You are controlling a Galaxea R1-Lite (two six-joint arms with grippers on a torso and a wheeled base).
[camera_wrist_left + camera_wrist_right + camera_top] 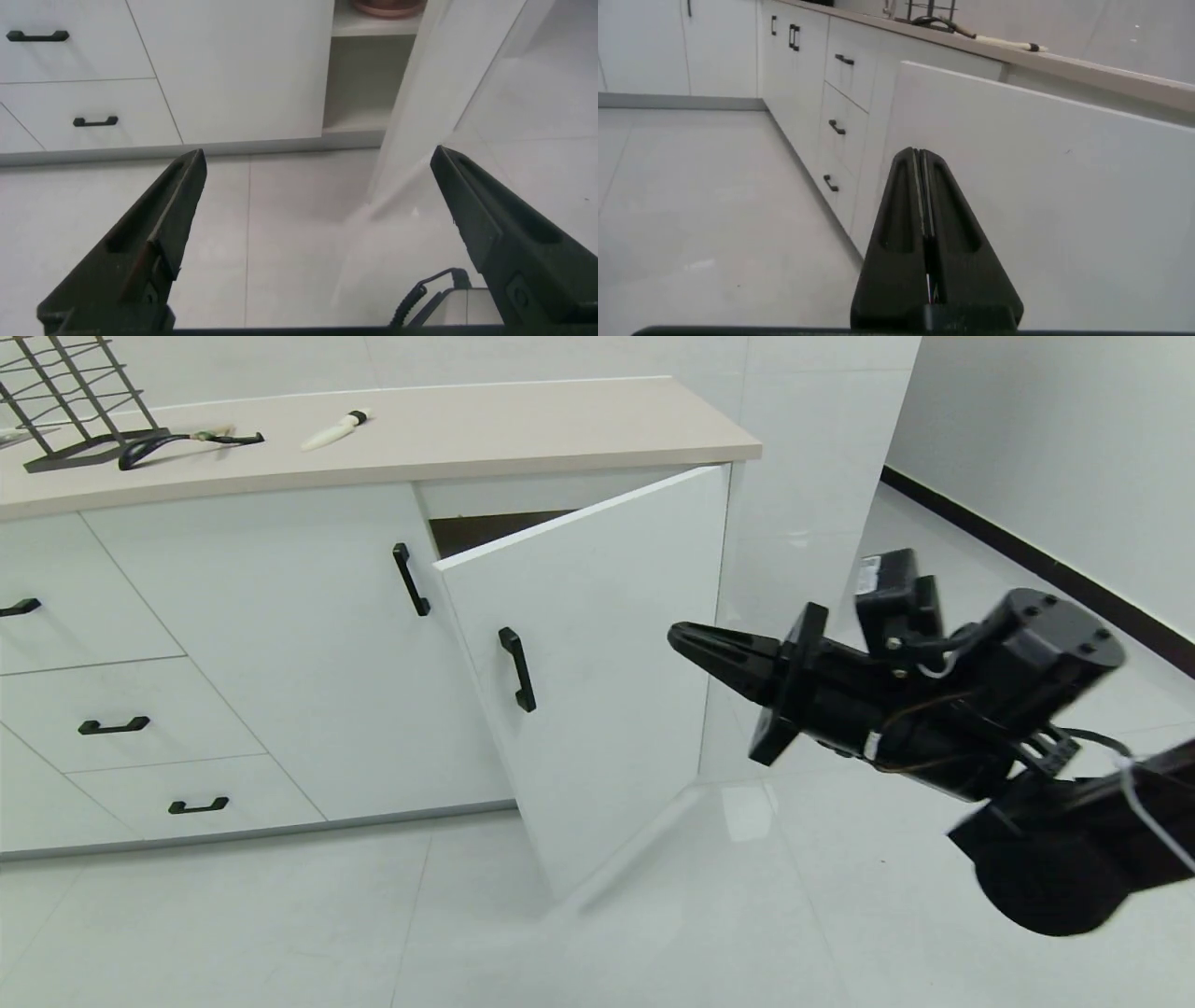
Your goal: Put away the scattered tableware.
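Observation:
On the beige countertop (523,420) lie a white-handled utensil (336,429) and a black-handled utensil (187,441), beside a black wire rack (75,401). The white cabinet door (597,644) below stands partly open, its black handle (516,669) facing out. My right gripper (680,637) is shut with nothing in it and hovers just off the door's front face, right of the handle. The right wrist view has the same shut gripper (922,159) in front of the door (1064,187). My left gripper (318,157) is open and empty low over the floor, facing the open cabinet.
A copper-coloured bowl (385,7) sits on a shelf inside the open cabinet. Drawers with black handles (114,725) line the cabinet's left side. White tiled floor (280,915) spreads in front. A wall with a dark skirting strip (1027,551) runs along the right.

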